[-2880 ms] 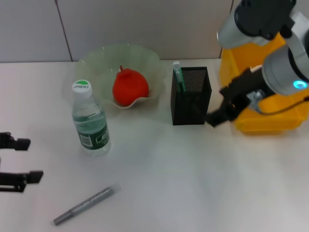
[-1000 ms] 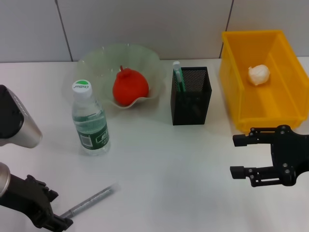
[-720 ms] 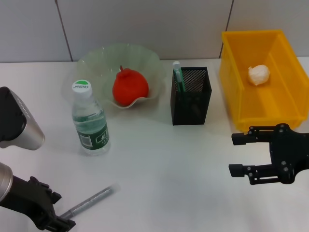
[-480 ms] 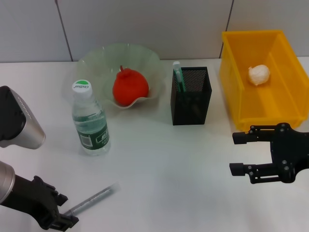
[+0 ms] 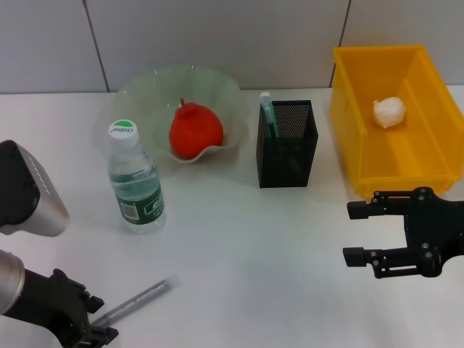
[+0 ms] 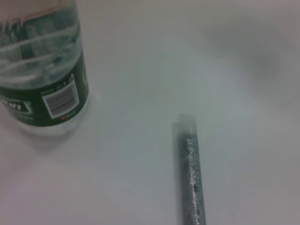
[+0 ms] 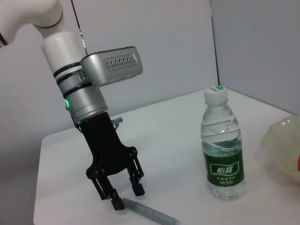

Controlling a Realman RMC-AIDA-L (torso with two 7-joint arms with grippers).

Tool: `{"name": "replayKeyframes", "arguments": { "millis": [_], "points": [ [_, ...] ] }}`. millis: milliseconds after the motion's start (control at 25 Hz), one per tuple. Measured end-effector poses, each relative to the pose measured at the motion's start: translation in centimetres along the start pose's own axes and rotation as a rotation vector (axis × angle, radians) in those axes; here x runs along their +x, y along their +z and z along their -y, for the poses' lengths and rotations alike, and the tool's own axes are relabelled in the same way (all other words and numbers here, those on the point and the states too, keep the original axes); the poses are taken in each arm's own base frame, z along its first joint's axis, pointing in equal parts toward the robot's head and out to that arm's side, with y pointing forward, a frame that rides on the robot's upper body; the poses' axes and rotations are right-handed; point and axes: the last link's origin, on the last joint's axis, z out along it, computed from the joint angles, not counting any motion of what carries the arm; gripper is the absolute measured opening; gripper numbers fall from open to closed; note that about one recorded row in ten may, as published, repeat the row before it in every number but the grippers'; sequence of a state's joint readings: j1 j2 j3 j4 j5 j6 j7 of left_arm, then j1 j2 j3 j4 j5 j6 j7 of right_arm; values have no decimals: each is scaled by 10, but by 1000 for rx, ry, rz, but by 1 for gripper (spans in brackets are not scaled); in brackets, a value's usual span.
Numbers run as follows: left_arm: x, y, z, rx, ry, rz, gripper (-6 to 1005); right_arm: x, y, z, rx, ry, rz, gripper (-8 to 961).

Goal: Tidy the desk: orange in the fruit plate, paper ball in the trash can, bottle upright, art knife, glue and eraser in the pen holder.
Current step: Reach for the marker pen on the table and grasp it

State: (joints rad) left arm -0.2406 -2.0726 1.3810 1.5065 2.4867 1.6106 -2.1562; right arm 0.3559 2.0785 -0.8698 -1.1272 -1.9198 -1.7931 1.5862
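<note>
The grey art knife [image 5: 134, 301] lies on the white desk at the front left; it also shows in the left wrist view [image 6: 191, 173]. My left gripper [image 5: 94, 332] is open, low over the knife's near end; the right wrist view shows the left gripper [image 7: 125, 194] with its fingers apart by the knife [image 7: 152, 214]. The bottle [image 5: 136, 181] stands upright. The orange [image 5: 194, 130] sits in the fruit plate [image 5: 145, 90]. The green glue [image 5: 268, 116] stands in the black pen holder [image 5: 286, 145]. The paper ball [image 5: 390, 111] lies in the yellow trash can [image 5: 348, 123]. The eraser is not in view. My right gripper [image 5: 351, 232] is open and empty.
The bottle [image 6: 40, 70] stands close behind the knife, and also shows in the right wrist view [image 7: 222, 150]. My right gripper hovers in front of the trash can at the right. The desk's front edge is out of the head view.
My right arm has come away from the trash can and now holds still in front of it. My left arm has come in over the knife's near end and sunk much lower.
</note>
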Motion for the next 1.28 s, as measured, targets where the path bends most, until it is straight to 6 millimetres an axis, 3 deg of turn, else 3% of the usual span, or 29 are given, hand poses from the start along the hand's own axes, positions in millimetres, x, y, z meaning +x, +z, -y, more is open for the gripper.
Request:
{"name": "replayKeyframes", "arguments": {
  "millis": [240, 840, 1080, 1280],
  "points": [
    [-2, 10, 1, 6, 8, 1, 534, 0, 0, 0, 0, 9, 0, 753],
    [-3, 12, 1, 15, 22, 8, 531, -5, 1, 2, -1, 20, 0, 753],
    [-3, 14, 1, 29, 40, 32, 377, -5, 0, 2, 3, 19, 2, 753],
    [-1, 16, 0, 42, 58, 50, 359, -6, 0, 3, 4, 17, 2, 753]
  ]
}}
